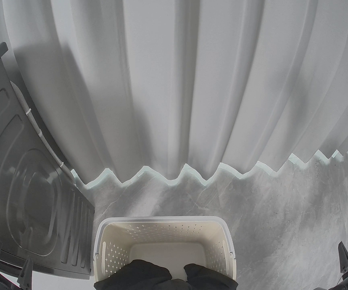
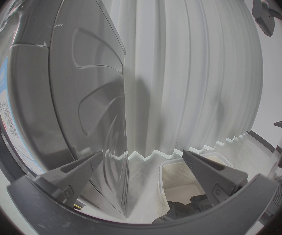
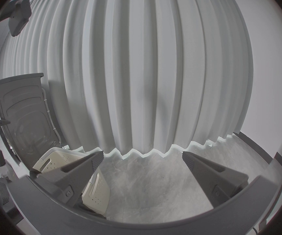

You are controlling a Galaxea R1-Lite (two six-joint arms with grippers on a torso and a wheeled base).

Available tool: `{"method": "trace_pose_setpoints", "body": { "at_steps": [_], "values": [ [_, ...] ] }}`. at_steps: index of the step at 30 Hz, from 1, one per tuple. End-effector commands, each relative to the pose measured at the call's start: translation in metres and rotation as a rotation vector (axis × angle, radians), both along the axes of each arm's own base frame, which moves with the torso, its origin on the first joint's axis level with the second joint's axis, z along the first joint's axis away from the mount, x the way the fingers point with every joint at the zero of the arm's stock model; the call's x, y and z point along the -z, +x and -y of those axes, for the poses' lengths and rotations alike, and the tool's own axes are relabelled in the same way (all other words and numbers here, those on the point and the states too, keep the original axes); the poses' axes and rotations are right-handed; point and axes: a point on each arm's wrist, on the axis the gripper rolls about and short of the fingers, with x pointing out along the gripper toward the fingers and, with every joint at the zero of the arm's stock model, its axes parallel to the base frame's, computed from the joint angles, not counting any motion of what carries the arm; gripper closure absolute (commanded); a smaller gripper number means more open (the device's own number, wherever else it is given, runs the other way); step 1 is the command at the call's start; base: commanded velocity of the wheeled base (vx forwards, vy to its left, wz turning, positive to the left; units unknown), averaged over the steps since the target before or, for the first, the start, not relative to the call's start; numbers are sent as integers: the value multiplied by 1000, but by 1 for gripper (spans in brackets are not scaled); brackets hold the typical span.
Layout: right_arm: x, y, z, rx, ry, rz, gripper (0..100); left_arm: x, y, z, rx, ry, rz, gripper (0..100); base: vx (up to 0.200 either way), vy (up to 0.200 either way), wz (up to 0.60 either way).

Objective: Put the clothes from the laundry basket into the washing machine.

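Note:
A cream perforated laundry basket (image 1: 164, 226) stands on the floor right in front of me, with dark clothes (image 1: 157, 276) heaped at its near side. The grey washing machine (image 1: 24, 190) stands to the left of the basket, its side panel facing me. My left gripper (image 2: 141, 162) is open and empty, low beside the machine's side (image 2: 82, 92), with the basket (image 2: 177, 177) and dark clothes (image 2: 186, 206) just past its fingers. My right gripper (image 3: 141, 162) is open and empty, to the right of the basket (image 3: 65, 167), over bare floor.
A white pleated curtain (image 1: 190, 81) hangs across the whole back, ending just above the grey marbled floor (image 1: 286, 222). A ribbed drain hose (image 1: 37, 129) runs down the machine's rear edge. Open floor lies to the right of the basket.

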Motion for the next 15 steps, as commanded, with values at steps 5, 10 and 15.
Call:
{"method": "trace_pose_setpoints", "body": {
  "at_steps": [5,10,15],
  "values": [
    [5,0,0,0,0,-1,0,5,0,0,0,-1,2,0,0,0,0],
    [5,0,0,0,0,-1,0,5,0,0,0,-1,3,0,0,0,0],
    [5,0,0,0,0,-1,0,5,0,0,0,-1,2,0,0,0,0]
  ]
}}
